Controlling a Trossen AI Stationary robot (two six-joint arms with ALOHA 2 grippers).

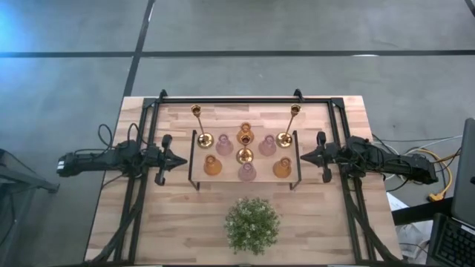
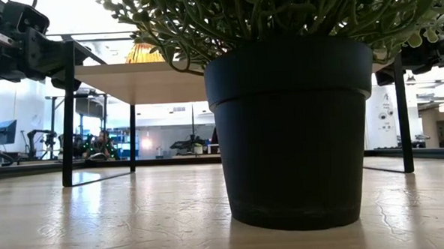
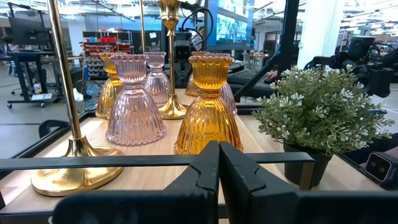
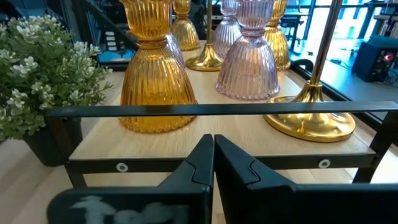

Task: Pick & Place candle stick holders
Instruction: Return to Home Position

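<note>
The candle stick holders stand on their bases on a small raised wooden shelf [image 1: 195, 159] at mid-table. Brass sticks [image 1: 200, 130] [image 1: 289, 126] rise at its far corners, and a third [image 1: 244, 154] stands in the middle. Squat amber glass holders [image 1: 213, 166] [image 1: 281, 168] and pink ones [image 1: 224, 144] [image 1: 267, 145] surround it. My left gripper [image 1: 180, 159] is shut, level, just left of the shelf. My right gripper [image 1: 300, 156] is shut, just right of it. Neither holds anything. In the wrist views the shut fingers [image 3: 219, 168] [image 4: 213, 162] point at the shelf's end rails.
A bushy green plant [image 1: 252, 225] in a black pot [image 2: 291, 129] stands near the table's front edge, in front of the shelf. A black metal frame [image 1: 245, 98] runs around the work area. The shelf stands on thin black legs [image 2: 68, 116].
</note>
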